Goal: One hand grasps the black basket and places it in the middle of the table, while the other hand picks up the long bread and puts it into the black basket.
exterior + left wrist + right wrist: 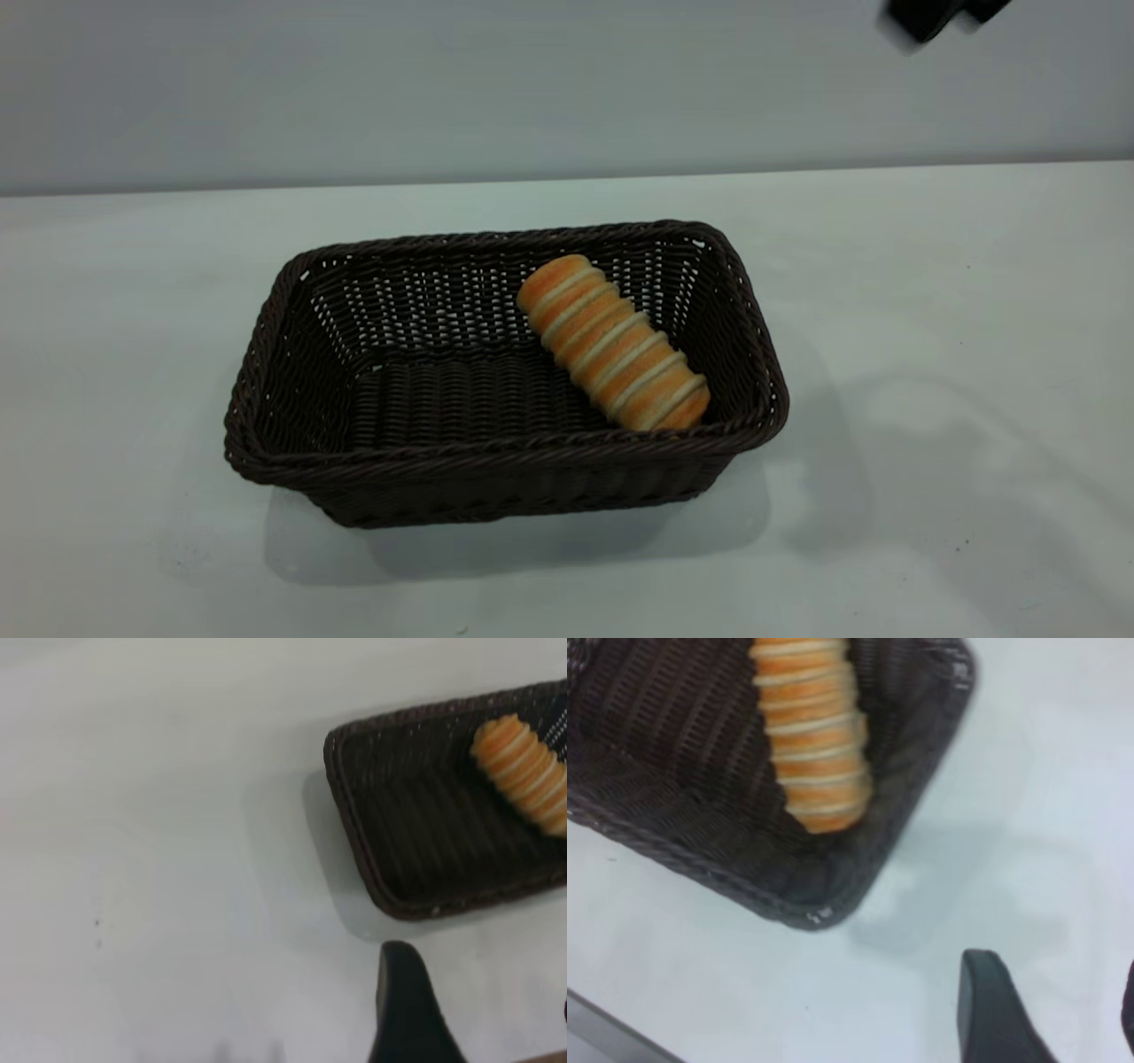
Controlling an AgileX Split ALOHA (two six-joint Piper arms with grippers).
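Item: large rectangular dark brown-black woven wicker basket [496, 443] with flaring sides and braided rim, standing flat near the middle of the wide plain white tabletop [957, 292], slightly toward its left edge.

Contents: oblong golden-orange bread roll with pale cream crosswise stripes [613, 343], lying diagonally on the basket floor in the right half. One end sits against the near wall close to the near right corner; the other points at the far wall. Nothing lies over it.

Surroundings: a few tiny dark specks on the tabletop; soft shadows to the right of the basket. A dark part of an arm shows at the upper right of the exterior view, high above the far right corner of the table.

Left wrist view: the left gripper [483, 1014] hangs above bare tabletop, apart from the basket; its fingers [406, 1010] stand apart, holding nothing.

Right wrist view: the right gripper [1063, 1014] hangs over bare tabletop beside the basket corner nearest the roll, touching nothing; its fingers [992, 1010] are spread and empty.

Only the wrist views show the fingers; only the exterior view shows the whole basket.
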